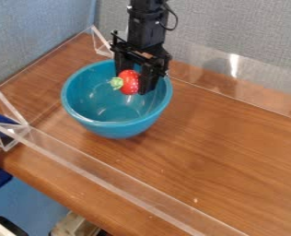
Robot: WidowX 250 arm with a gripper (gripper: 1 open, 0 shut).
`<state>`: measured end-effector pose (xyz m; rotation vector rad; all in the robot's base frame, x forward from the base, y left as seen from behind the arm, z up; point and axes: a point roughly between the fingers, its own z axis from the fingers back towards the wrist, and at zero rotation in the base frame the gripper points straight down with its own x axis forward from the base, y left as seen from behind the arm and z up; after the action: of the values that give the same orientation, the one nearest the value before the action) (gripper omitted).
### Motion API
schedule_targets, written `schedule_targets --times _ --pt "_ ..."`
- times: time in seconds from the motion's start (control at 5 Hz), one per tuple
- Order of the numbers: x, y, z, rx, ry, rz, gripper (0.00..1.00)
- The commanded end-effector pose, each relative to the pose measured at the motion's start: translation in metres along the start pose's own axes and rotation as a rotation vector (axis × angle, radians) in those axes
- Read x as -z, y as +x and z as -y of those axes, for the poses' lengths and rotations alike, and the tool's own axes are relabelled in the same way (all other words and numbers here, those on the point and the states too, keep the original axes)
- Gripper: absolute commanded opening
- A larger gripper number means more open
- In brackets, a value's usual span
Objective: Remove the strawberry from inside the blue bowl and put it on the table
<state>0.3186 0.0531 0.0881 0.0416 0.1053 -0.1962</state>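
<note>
So gripper [132, 81] points straight down w/ jaws clamped on the strawberry [128, 82], berry held above the blue bowl [98, 111] interior, prob. to clear rim before reaching the table [222, 138].

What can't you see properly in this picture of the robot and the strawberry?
- Strawberry: its right side is hidden by the hand in the camera view.
- Fingertips: too small and dark to see exactly where they touch.
- Blue bowl: its far rim is hidden behind the hand.
- Arm: cut off by the top edge.
</note>
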Motion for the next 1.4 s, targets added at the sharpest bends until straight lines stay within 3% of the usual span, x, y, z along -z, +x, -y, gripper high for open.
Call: schedule_targets --times 0.0,1.2 --pt "-0.038 0.002 0.001 0.009 0.042 0.11 0.0" --pt "-0.061 -0.007 0.015 0.06 0.067 0.152 0.0"
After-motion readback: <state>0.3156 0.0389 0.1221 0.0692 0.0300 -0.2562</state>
